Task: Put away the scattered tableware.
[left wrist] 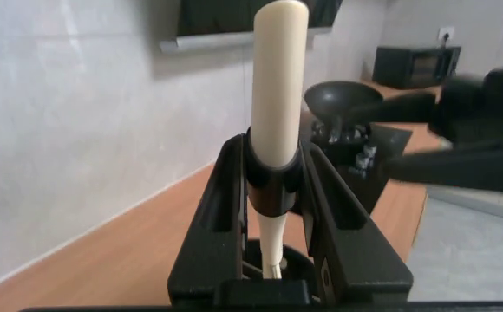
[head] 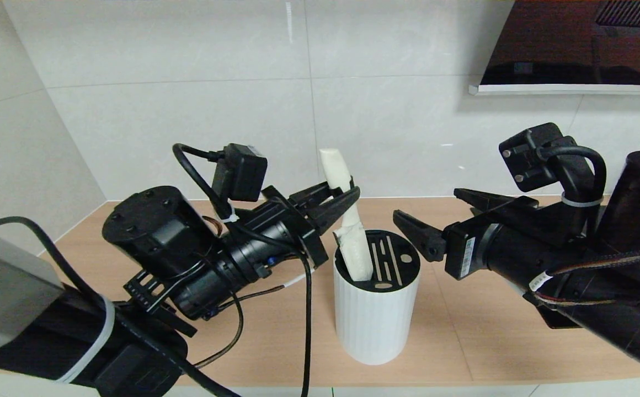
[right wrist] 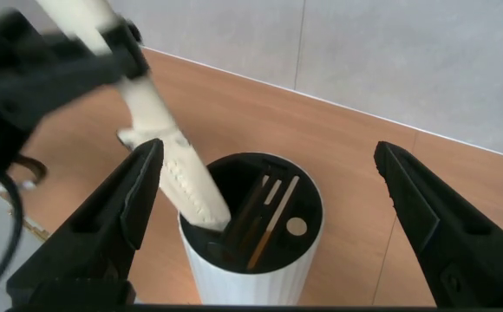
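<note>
A white ribbed utensil holder (head: 375, 322) with a black slotted top stands on the wooden counter (head: 491, 331). A cream-handled knife (head: 337, 171) leans with its pale blade (head: 357, 256) down inside the holder's large opening. My left gripper (head: 347, 194) is shut on the knife's handle (left wrist: 277, 87), just above the holder. My right gripper (head: 427, 207) hangs open to the right of the holder's top with nothing between its fingers. In the right wrist view the holder (right wrist: 234, 277) sits between the spread fingers of my right gripper (right wrist: 267, 160), with the knife (right wrist: 182, 178) slanting into it.
A tiled wall rises close behind the counter. A dark range hood (head: 574, 49) hangs at the upper right. Farther along the counter are a dark pan (left wrist: 342, 95) and a black microwave (left wrist: 412, 62). The counter's front edge runs just below the holder.
</note>
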